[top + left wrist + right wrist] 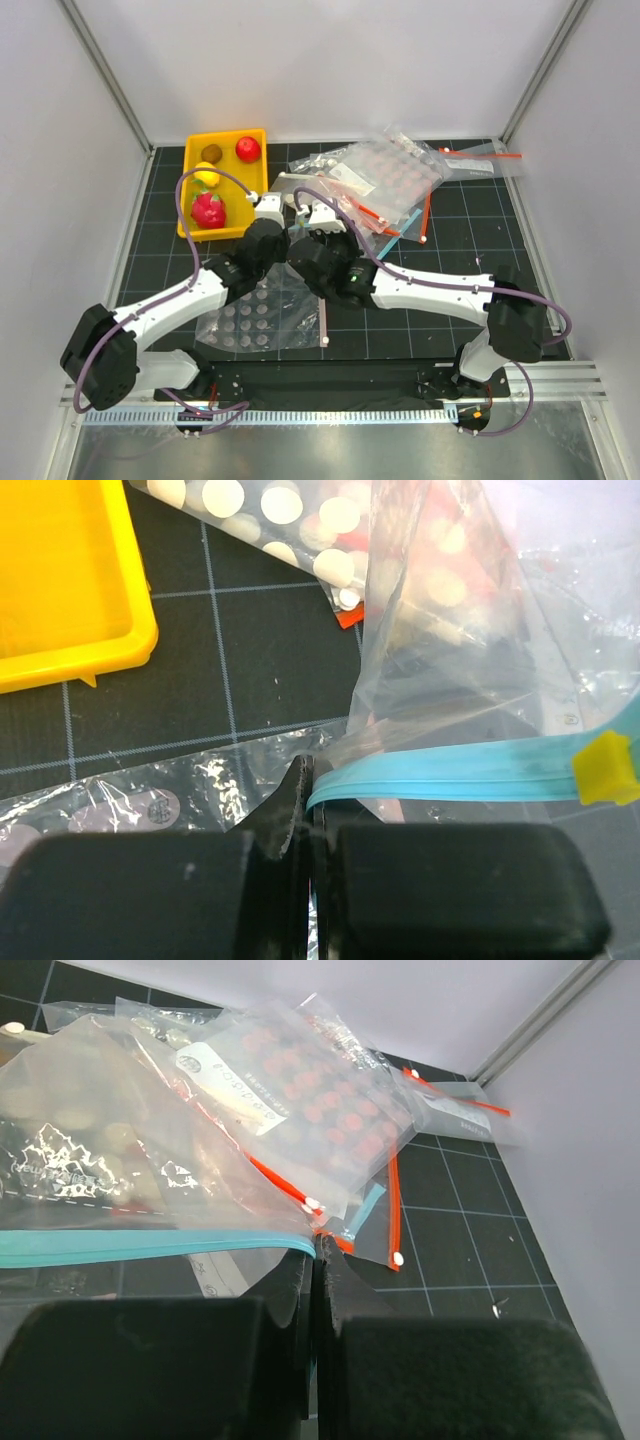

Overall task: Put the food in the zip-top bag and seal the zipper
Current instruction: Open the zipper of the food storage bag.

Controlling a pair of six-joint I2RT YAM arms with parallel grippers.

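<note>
As I look through the wrist cameras, left gripper (pixel 308 785): clenched tight, its tips nipping the light-blue zipper (pixel 450 780).
Right gripper (pixel 318 1255): pinched together too, with the same blue strip running into its tips from its left.
Zip-top bag (pixel 450 650): one, clear; I see it rise just beyond the left gripper's tips and billow ahead and left of the right gripper, strung between the two hands.
Slider (pixel 610 768): one, yellow, on the strip off to the right of the left gripper.
Food: four toy fruits, all in the one yellow tray (pixel 225 133), beyond and left of the left gripper: one kiwi (pixel 211 153), one red ball (pixel 248 149), one lemon (pixel 206 176), one pink-red fruit (pixel 208 210) with green leaves.
White-dotted bag (pixel 260 320): one, flat under both arms, behind the hands.
Bag pile (pixel 310 1090): heaped beyond the right gripper; I cannot count the bags, though I make out three red-orange strips (pixel 395 1200).
</note>
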